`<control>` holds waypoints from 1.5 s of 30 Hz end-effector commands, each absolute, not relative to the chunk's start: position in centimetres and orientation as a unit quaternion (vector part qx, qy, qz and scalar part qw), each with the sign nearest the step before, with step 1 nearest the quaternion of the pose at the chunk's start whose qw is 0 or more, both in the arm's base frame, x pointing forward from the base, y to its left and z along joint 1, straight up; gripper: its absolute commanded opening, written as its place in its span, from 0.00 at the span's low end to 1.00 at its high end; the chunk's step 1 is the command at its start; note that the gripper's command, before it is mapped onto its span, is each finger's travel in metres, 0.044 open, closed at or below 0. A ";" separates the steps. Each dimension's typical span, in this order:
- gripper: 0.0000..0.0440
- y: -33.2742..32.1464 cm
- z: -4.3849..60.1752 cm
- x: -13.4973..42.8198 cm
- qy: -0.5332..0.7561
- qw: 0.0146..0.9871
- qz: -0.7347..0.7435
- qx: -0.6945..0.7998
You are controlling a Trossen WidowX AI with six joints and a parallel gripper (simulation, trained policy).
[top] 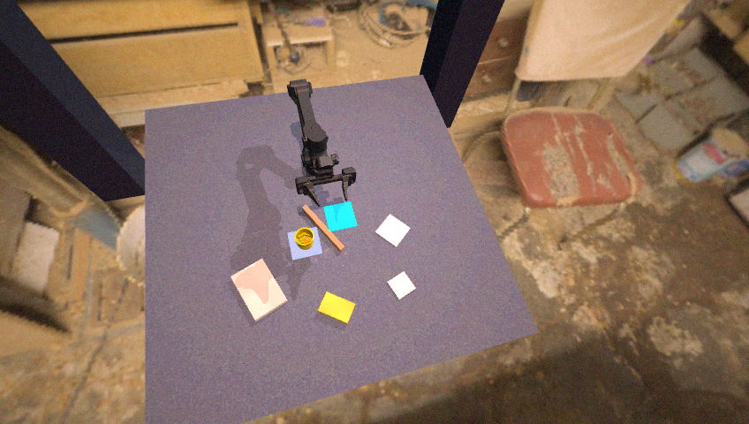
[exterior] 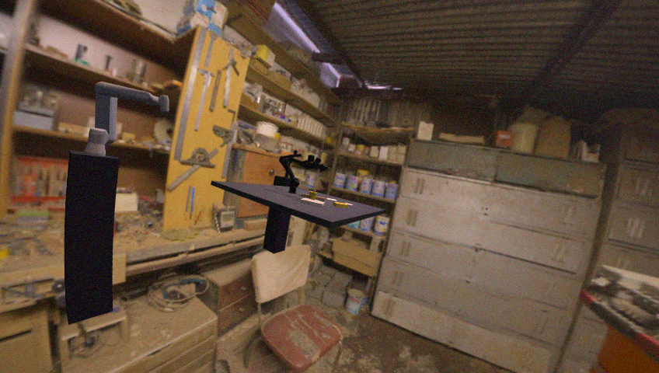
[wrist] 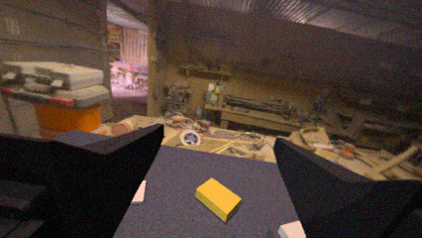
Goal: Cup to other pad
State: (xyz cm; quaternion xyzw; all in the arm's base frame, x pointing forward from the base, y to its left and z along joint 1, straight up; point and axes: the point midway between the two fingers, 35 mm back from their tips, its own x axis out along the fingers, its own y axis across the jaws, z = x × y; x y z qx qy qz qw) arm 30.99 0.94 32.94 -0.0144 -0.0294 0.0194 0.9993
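Note:
A yellow cup (top: 304,238) (exterior: 312,195) stands upright on the light blue pad (top: 298,253), with small coloured marbles inside it. The cyan pad (top: 340,215) lies bare on the other side of a thin orange-brown bar. My gripper (top: 332,202) (wrist: 219,136) is open and empty. It is raised above the table, on the arm's side of the cup and pads. The cup and both pads are out of sight in the wrist view.
The orange-brown bar (top: 323,228) lies diagonally between the two pads. A yellow block (top: 336,306) (wrist: 218,198) lies farther from the arm. A pale pink block (top: 259,289) and two white pieces, one (top: 392,230) nearer the arm and one (top: 401,284) farther out, also lie on the table.

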 end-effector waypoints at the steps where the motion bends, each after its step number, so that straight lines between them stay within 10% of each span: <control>1: 0.85 0.9 32.9 31.0 -0.027 0.999 0.017 -0.013; 13: 0.18 1.1 31.7 31.9 0.037 0.999 0.007 0.013; 45: 0.31 4.8 27.7 34.8 0.271 0.957 0.015 0.100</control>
